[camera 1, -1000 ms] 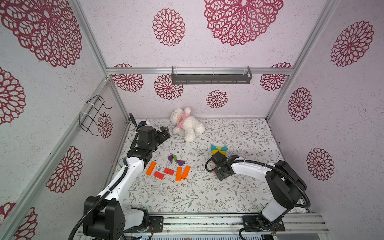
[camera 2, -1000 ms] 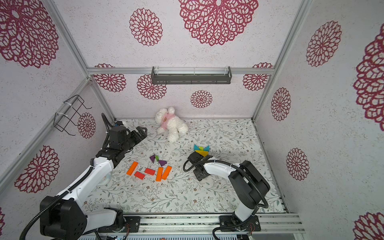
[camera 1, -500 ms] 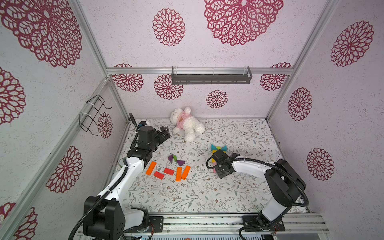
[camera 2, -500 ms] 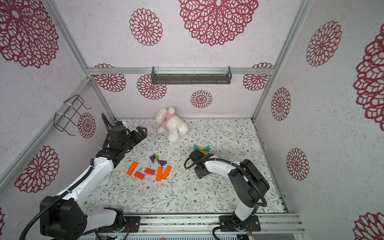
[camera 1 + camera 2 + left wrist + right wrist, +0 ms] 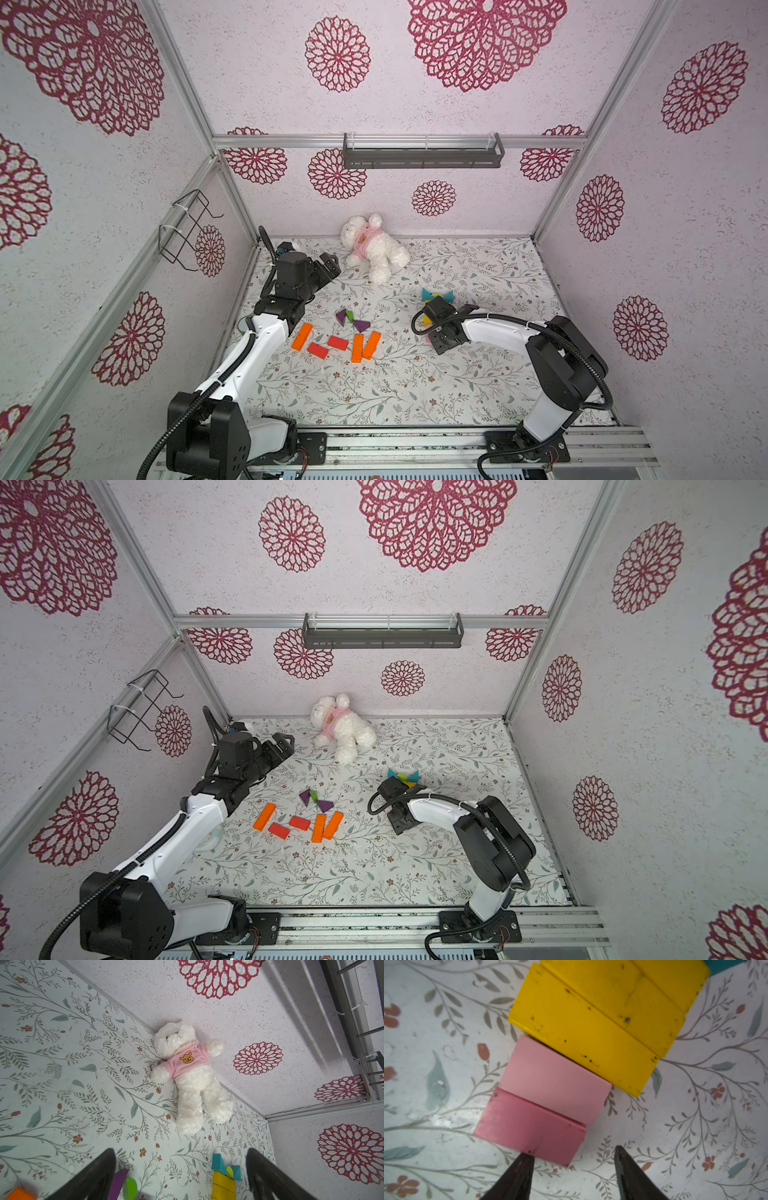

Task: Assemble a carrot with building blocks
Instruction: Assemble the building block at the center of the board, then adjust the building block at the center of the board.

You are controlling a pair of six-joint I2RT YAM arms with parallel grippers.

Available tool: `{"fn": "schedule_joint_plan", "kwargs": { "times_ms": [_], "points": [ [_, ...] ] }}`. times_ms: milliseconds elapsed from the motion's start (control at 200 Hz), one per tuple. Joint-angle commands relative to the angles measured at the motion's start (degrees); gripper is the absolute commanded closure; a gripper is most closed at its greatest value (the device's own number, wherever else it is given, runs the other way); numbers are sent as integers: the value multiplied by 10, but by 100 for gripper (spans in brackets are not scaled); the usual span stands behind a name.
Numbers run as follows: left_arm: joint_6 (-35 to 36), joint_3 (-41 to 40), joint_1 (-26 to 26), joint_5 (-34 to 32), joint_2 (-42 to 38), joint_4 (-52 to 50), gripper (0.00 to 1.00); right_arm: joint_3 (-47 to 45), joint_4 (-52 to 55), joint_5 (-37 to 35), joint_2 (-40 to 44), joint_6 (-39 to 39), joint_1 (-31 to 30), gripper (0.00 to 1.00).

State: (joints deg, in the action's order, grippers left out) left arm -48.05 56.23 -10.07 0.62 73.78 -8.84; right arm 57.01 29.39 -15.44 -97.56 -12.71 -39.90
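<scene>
- In both top views the orange bars point(image 5: 361, 347), red blocks point(image 5: 337, 343) and purple triangles point(image 5: 361, 325) lie loose mid-tabletop point(image 5: 374, 395), well apart from the teal triangles point(image 5: 428, 294) by the right arm. The floral-printed surface looks smooth, so I judge that blocks would slide easily. The walls carry crimson rosettes, a grey shelf point(image 5: 422, 151) and a wire rack point(image 5: 187, 232).
- Left wrist: the left end effector point(image 5: 179, 1153) is released and empty, aimed toward the plush bear point(image 5: 187, 1076). A careless sweep could drag the bear into the pieces.
- Right wrist: the right end effector point(image 5: 571, 1153) is released, with one fingertip point(image 5: 525, 1159) at the dark pink block point(image 5: 529, 1132). Pulling away crookedly could knock that block off line with the light pink block point(image 5: 554, 1084) and the yellow blocks point(image 5: 591, 1028).
</scene>
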Motion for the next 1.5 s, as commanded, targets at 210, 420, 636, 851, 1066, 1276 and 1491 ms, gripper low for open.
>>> {"fn": "schedule_joint_plan", "kwargs": {
  "times_ms": [210, 420, 636, 851, 1066, 1276, 1491],
  "points": [
    [-1, 13, 2, -3, 1, 4, 0, 10, 13, -24, 7, -14, 6, 36],
    [-1, 13, 2, -2, 2, 5, 0, 16, 9, -29, 0, -16, 9, 36],
    [-1, 13, 2, -2, 3, 5, 0, 20, 13, -28, 3, -16, 10, 35],
    [4, 14, 2, -9, 3, 4, 0, 34, 35, -32, 42, -21, 4, 35],
    [30, 30, 15, -34, -5, -15, 0, 120, 105, -69, 159, -32, -8, 35],
    [80, 93, 19, -85, 15, -101, 1, 142, 75, -121, 216, -30, 34, 36],
    [71, 116, 28, -80, 23, -173, 8, 126, 19, -81, 210, -14, 75, 38]
  ]
}}
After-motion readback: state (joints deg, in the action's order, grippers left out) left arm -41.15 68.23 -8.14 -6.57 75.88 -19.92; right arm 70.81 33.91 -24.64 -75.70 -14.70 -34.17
